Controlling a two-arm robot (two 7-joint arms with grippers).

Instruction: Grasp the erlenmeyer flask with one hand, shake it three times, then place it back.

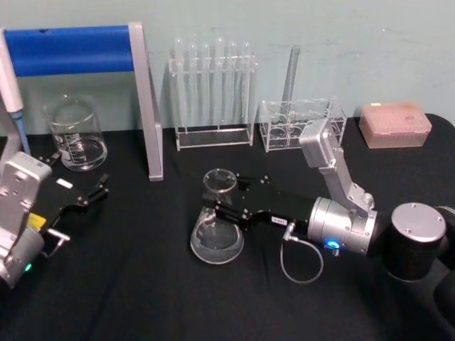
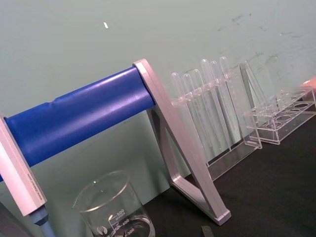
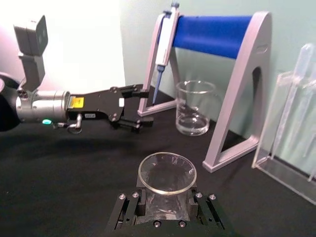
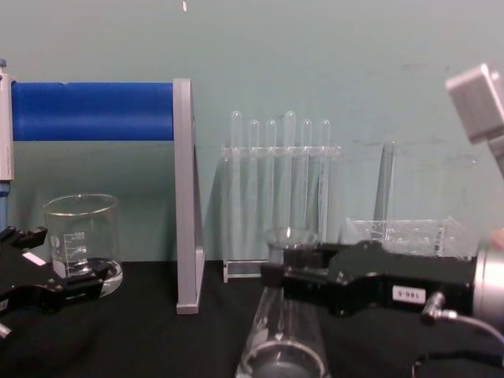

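Observation:
The erlenmeyer flask stands upright at the middle of the black table, its wide base low on the cloth. My right gripper reaches in from the right and is shut on the flask's neck just under the flared rim. In the right wrist view the flask sits between the two black fingers. From the chest the flask shows below the right gripper. My left gripper rests open and idle at the table's left side, also seen as the left gripper far behind the flask.
A glass beaker stands back left beside a blue-barred pipette stand with a pipette. A test tube rack, a second clear rack and a pink tip box line the back.

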